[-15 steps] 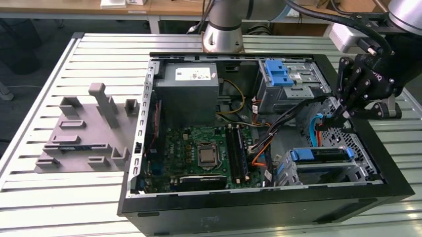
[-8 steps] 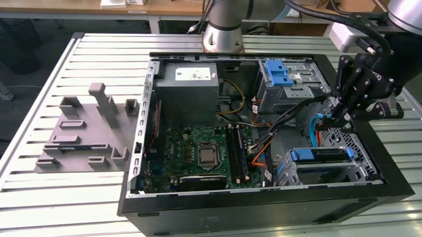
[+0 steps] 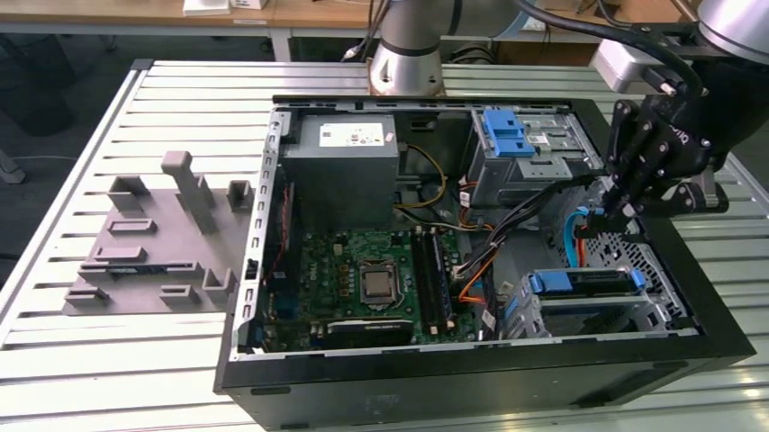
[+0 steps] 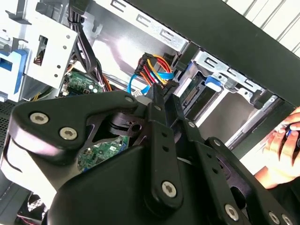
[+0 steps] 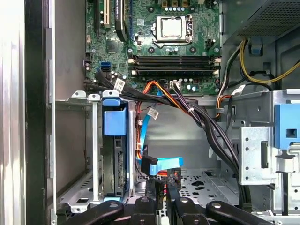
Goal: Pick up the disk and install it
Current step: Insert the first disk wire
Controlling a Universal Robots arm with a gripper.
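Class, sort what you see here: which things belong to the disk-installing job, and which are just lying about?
Job: disk in its blue carrier; drive cage holding it; gripper nearby.
Lying about: grey power supply box; grey moulded tray; blue latch piece; a person's hand.

Slatted table (image 3: 72, 360) w/ open PC case (image 3: 481, 396), grey jig plate (image 3: 132, 261), prob. plastic.

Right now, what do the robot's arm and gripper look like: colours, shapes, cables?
The arm is a silver-grey tube with darker grey joint sections. The gripper is matte black, built of flat linkage bars pinned with round silver screw heads, as the second wrist view shows. A pale grey box sits above it, and a black cable runs to the wrist.
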